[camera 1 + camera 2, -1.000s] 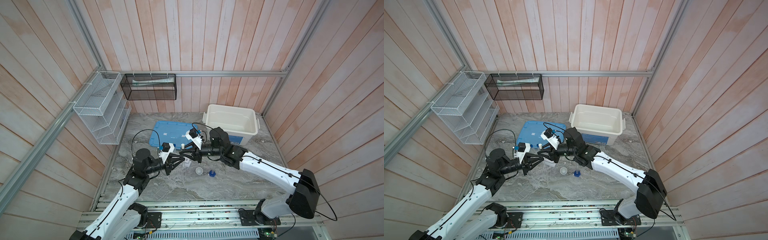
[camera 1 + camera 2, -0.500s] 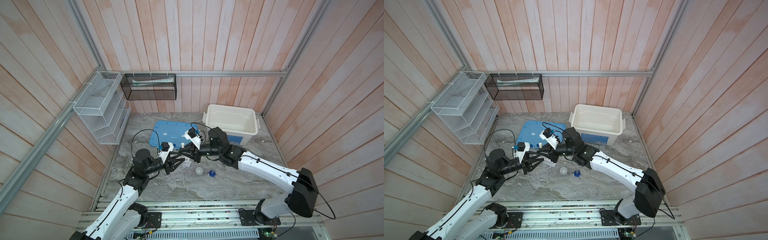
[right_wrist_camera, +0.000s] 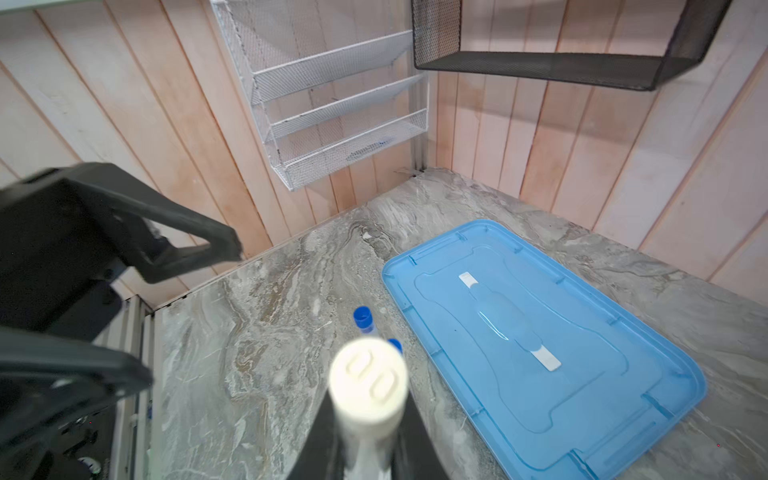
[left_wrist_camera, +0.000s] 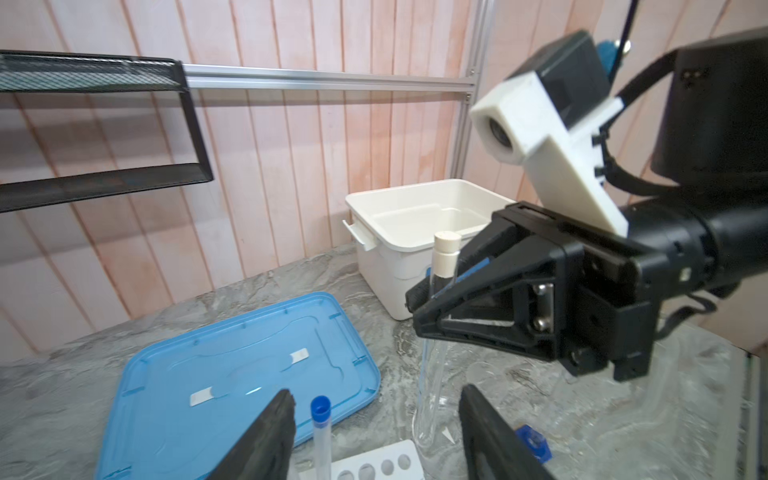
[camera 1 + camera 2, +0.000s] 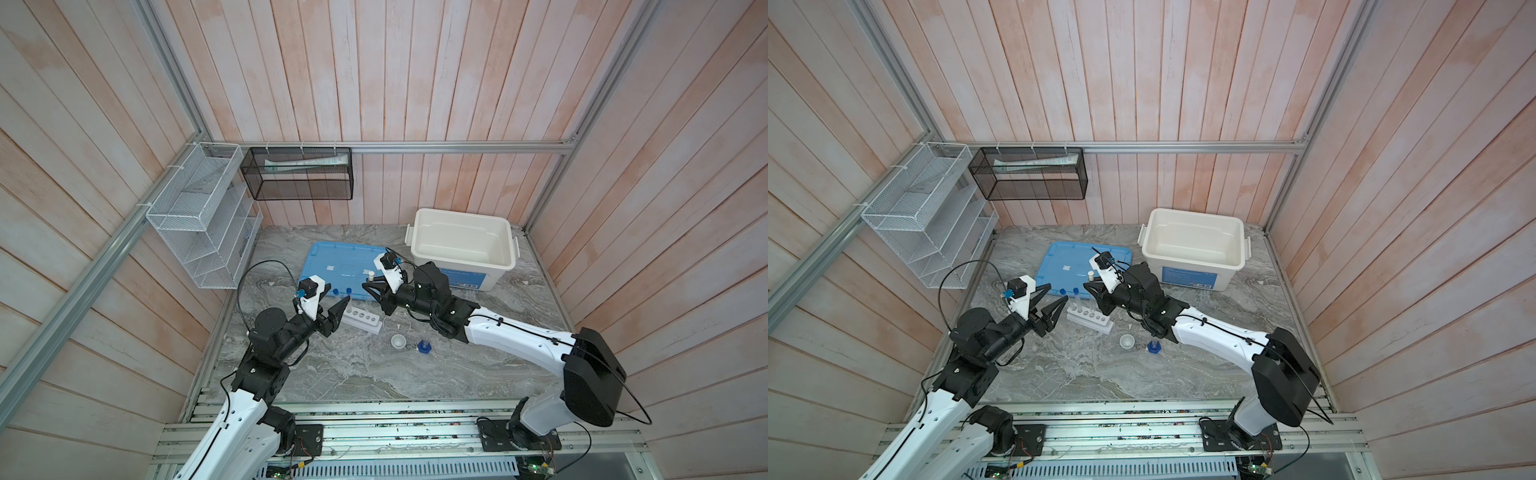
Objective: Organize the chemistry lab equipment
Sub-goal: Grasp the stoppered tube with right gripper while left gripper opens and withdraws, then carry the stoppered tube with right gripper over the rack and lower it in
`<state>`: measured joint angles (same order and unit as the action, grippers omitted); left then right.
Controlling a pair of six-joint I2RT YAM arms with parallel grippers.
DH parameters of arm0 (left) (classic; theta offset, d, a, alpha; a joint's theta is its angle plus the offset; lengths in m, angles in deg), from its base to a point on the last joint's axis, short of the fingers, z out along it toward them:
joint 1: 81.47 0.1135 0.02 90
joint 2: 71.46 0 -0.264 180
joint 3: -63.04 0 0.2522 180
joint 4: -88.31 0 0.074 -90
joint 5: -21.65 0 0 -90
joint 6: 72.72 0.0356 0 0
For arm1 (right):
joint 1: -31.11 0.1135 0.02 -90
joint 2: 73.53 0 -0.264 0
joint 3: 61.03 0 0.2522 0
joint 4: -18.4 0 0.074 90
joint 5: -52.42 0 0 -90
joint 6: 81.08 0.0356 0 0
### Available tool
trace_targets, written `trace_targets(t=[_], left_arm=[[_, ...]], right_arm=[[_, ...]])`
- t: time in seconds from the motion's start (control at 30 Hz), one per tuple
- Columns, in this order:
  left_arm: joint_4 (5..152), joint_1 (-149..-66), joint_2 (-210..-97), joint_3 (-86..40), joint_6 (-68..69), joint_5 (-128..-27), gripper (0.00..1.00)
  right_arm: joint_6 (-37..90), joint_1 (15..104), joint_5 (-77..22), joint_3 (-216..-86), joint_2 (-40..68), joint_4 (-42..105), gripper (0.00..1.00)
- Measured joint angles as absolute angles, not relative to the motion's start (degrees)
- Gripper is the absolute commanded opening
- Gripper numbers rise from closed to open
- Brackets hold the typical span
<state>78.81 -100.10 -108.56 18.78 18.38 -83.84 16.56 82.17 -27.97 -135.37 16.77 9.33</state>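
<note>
My right gripper is shut on the white-capped test tube, which it holds upright. The tube's clear lower end hangs close by one end of the white rack. The same cap fills the near part of the right wrist view between the dark fingers. Two blue-capped tubes stand in the rack. My left gripper is open at the rack's left end, with one blue-capped tube between its spread fingers, untouched. A small white dish and a blue hexagonal piece sit in front of the rack.
A blue lid lies flat behind the rack. The white bin stands open at the back right. A white wire basket and a black mesh basket hang on the walls at the back left.
The left gripper has opened, let go of the white-capped tube and drawn back a little to the left. The right gripper has closed on that tube and keeps it.
</note>
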Motion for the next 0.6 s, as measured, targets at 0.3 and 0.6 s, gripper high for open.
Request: trace_targets(t=[0.3, 0.6], left_arm=[[79.2, -100.06, -106.9, 20.48, 19.5, -75.81, 0.65], [77.93, -100.06, -107.36, 20.48, 20.9, -75.31, 0.65]], right_arm=[[18.98, 82.57, -33.94, -134.8, 29.05, -3.59, 0.06], [19.86, 82.9, -36.12, -135.66, 32.55, -7.72, 0.06]])
